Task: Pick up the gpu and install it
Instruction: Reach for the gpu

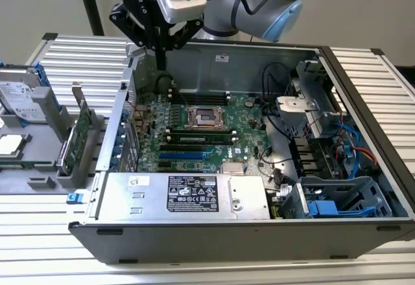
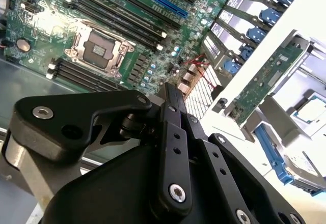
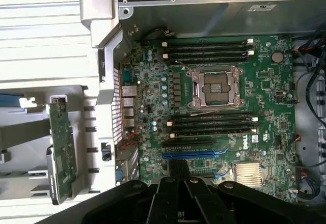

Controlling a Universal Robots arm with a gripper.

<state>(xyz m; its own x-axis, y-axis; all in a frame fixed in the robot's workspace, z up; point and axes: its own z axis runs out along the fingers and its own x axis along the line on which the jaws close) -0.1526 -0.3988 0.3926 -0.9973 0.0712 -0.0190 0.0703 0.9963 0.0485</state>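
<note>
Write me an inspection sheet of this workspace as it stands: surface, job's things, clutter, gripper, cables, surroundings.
Surface: ribbed metal table carrying an open computer case and a grey parts holder beside it.
Job's things: gpu stands on edge in the holder, outside the case, untouched. The motherboard lies exposed in the case, and its blue slot is empty.
Clutter: hard drive and processor chip in the holder.
Gripper: gripper shut, holding nothing, above the end of the case nearest the holder.
Cables: blue and red cables inside the case, at the exterior view's right.
Surroundings: plain wall behind the table.
</note>
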